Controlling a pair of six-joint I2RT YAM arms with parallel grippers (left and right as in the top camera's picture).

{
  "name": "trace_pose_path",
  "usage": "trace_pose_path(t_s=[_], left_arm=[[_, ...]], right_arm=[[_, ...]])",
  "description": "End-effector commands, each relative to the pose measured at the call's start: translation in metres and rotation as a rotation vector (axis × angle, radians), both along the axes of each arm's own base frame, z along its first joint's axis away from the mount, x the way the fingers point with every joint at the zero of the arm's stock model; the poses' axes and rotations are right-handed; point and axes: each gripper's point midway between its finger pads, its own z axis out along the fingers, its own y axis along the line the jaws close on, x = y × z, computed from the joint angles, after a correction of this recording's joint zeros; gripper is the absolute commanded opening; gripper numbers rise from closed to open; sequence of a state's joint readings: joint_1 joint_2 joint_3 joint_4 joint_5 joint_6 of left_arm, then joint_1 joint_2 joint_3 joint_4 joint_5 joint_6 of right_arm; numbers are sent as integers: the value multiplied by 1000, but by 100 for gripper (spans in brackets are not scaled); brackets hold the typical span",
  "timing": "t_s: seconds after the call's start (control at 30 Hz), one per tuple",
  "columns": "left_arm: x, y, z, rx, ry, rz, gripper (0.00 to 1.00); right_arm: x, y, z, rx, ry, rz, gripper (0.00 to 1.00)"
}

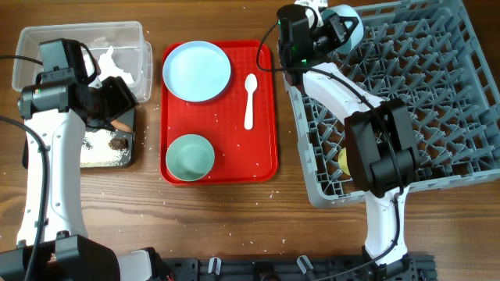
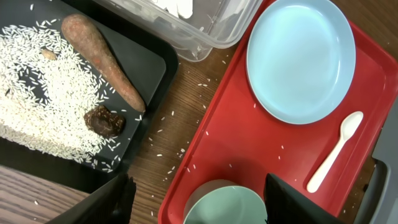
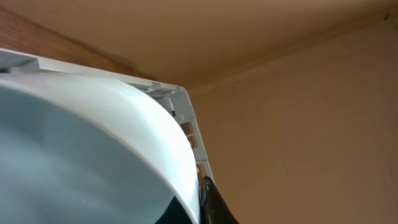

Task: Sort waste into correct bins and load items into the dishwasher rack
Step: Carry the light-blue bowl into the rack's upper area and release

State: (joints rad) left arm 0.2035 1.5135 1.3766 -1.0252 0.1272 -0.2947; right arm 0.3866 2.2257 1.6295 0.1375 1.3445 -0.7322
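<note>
Overhead view, findings: the dishwasher rack (image 1: 422,101) occupies the 3 o'clock side of the table (image 1: 234,226). The red tray (image 1: 262,156) sits at centre, the clear tub (image 1: 47,39) at 10 o'clock and the black tray (image 1: 129,152) at 9 o'clock. The right gripper (image 1: 334,30) is at the rack's 11 o'clock corner, jaws closed almost fully on the rim of the small bowl (image 1: 350,30), which is tilted there above the corner. The right wrist view shows two dark fingertips (image 3: 211,205), one on each side of that rim. A yellow cup (image 1: 341,160) shows only as a sliver in the rack under the right arm. The left gripper (image 2: 196,180) hovers over the gap between black tray and red tray, jaws well apart, holding nothing. On the red tray, the plate (image 1: 197,71) lies at 11 o'clock, the spoon (image 1: 250,100) at 2 o'clock and the mint-green bowl (image 1: 190,157) at 7 o'clock. The black tray holds rice grains (image 2: 43,106), the carrot-like stick (image 2: 102,59) and the dark chunk (image 2: 104,120), which lies near the stick's lower end. Crumpled paper (image 1: 117,62) lies in the clear tub. Stray grains are scattered on the table and red tray.
</note>
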Motion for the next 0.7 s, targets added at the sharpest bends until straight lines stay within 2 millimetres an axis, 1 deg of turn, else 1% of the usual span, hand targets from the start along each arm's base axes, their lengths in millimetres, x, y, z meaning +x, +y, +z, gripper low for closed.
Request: trace_pose_path(t_s=[0.0, 0.1, 0.13, 0.27, 0.43, 0.53, 0.57, 0.63, 0.67], left_arm=[[3, 3, 2, 5, -6, 11, 68], [3, 3, 2, 5, -6, 11, 68], [3, 3, 2, 5, -6, 11, 68], [3, 3, 2, 5, -6, 11, 68], [3, 3, 2, 5, -6, 11, 68], [3, 3, 2, 5, -6, 11, 68], [3, 3, 2, 5, -6, 11, 68], [3, 3, 2, 5, -6, 11, 68], [3, 3, 2, 5, -7, 11, 68]], right_arm=[[-5, 14, -6, -22, 9, -2, 14], [-9, 30, -6, -33, 23, 22, 23], [-11, 41, -7, -38, 32, 43, 25], [-14, 60, -8, -39, 32, 79, 25], [-18, 79, -8, -58, 58, 121, 30], [-19, 92, -7, -50, 51, 154, 38], [-19, 97, -6, -44, 45, 167, 43], [-20, 108, 3, -20, 12, 198, 52], [-19, 116, 11, 2, -10, 230, 60]])
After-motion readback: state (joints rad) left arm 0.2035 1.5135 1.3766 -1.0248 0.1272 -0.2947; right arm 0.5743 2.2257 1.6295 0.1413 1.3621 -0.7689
